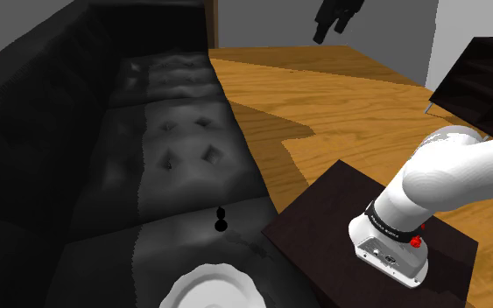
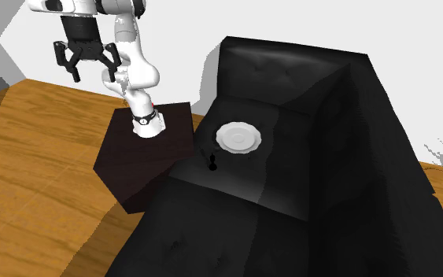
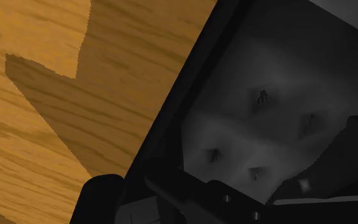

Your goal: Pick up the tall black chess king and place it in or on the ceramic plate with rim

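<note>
Released tool [image 2: 92, 75] hangs upper left. Black king [image 2: 212, 163] stands on sofa [image 2: 314, 181], near white plate [image 2: 238, 138], frame center.

Shoulder view: claw [image 1: 332, 33] being cropped by the upper edge, its wrist lying out of frame; white plate [image 1: 211, 289], well below the claw on the black sofa [image 1: 174, 131], being cut by the lower edge, near rim lost; chess king [image 1: 221, 220], well apart from the claw and near the plate, showing too small for crown detail; second exterior view: arm [image 2: 137, 75] being clipped above the claw; sofa's near end passing beyond the frame.
</note>
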`<state>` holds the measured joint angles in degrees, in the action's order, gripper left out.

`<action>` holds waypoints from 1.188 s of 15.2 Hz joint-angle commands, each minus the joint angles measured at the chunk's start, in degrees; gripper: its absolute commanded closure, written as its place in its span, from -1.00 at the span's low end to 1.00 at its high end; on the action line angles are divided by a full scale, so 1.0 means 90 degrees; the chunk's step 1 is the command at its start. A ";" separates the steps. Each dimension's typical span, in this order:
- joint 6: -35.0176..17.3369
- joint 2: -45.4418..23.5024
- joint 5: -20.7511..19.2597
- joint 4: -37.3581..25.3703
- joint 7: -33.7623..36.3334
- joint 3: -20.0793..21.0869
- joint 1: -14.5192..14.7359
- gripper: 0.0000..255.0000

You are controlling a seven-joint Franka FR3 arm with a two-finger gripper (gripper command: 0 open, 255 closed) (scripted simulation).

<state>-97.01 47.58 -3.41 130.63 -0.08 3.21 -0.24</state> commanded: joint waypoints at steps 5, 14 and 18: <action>-0.0460 0.0070 0.0245 0.0655 0.0417 0.0351 0.0130 -1.00; -0.1634 -0.0219 0.0876 0.1777 0.1371 0.1252 0.0498 -1.00; -0.2237 -0.0584 0.1158 0.2101 0.1810 0.1703 0.0666 -1.00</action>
<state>-115.44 42.89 6.16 148.25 14.95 17.28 5.18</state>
